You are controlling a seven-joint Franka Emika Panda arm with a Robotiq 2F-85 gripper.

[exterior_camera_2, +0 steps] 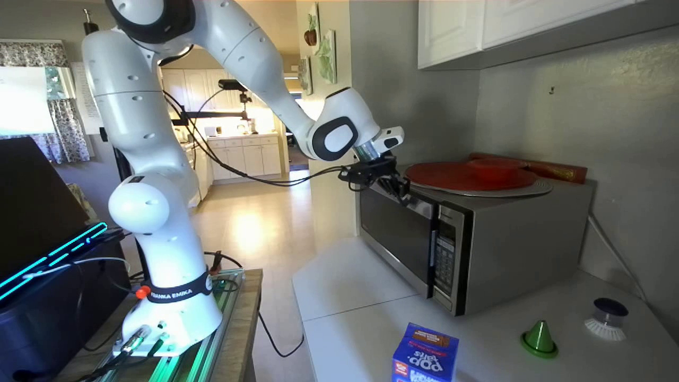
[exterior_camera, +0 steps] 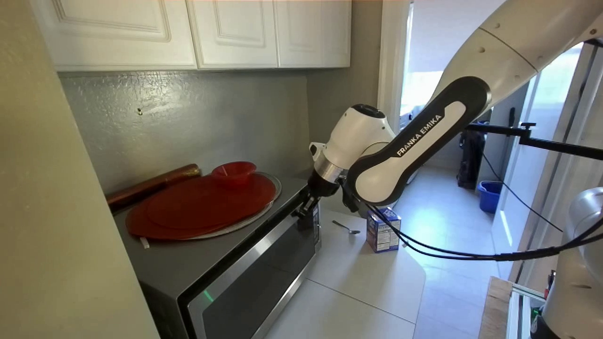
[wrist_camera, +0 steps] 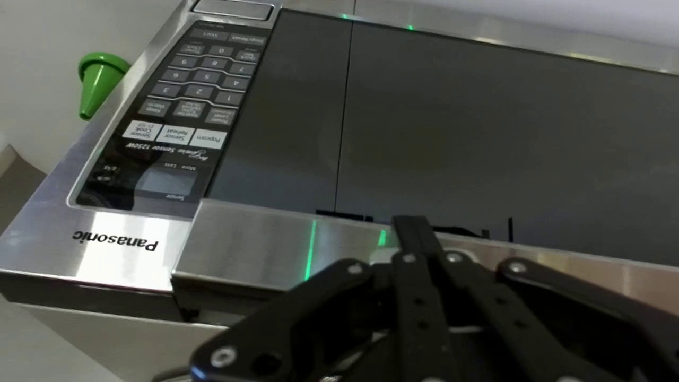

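With fingers together and empty, the gripper [wrist_camera: 416, 220] was near the right part of the microwave [exterior_camera_2: 493, 244]; red discs [exterior_camera: 202, 207] lay on top, probably to save space.

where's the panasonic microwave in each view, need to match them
In an exterior view: the Panasonic microwave is lower left, bottom cut off.
In an exterior view: microwave right of centre.
In the wrist view: microwave fills most of it, lettering upside down.
Shared landmark: the shut pincer, near the top edge of the door.
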